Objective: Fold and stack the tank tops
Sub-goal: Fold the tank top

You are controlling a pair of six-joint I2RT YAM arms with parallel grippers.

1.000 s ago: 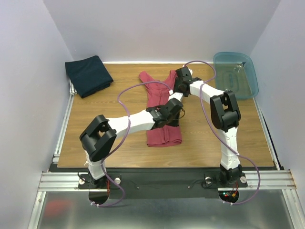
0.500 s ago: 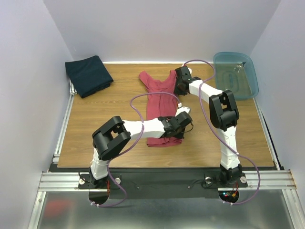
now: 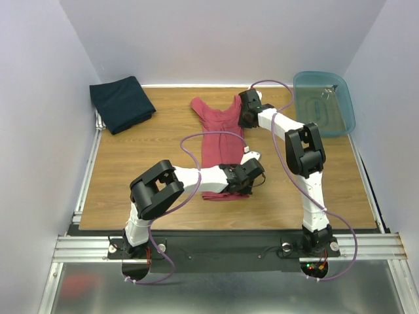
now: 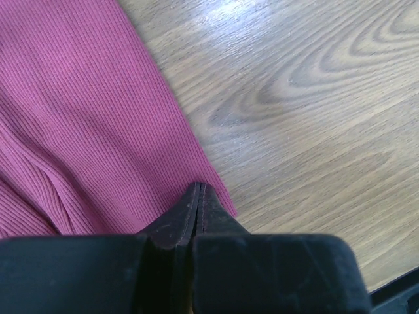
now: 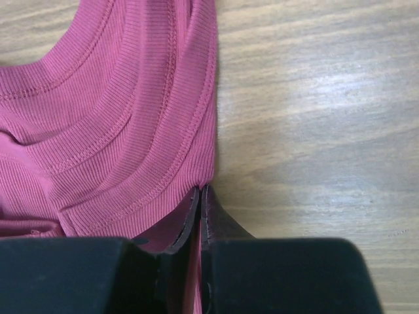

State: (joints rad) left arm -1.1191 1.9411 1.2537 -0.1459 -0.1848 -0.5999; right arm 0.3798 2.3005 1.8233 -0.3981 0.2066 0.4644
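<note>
From above, the maroon top (image 3: 219,140) lies flat and lengthwise on the middle of the worktop (image 3: 144,163), straps at the far end and hem at the near end. The left end effector (image 3: 254,178) sits at the hem's near right corner. The right end effector (image 3: 244,118) sits at the right strap, at the far end of the cloth. The navy top (image 3: 121,103) lies as a folded square in the far left corner, well apart from the maroon one, and a blue tub (image 3: 324,104) stands at the far right. In the left wrist view, the left end effector (image 4: 198,190) is clenched on the maroon top (image 4: 85,118), its fingertips pressed together right at the corner of the ribbed cloth, with bare worktop (image 4: 314,98) beside it. In the right wrist view, the right end effector (image 5: 200,193) is clenched on the maroon top (image 5: 118,118) at the stitched strap edge, with red cloth showing between the fingers and wood grain of the worktop (image 5: 314,98) to the side.
</note>
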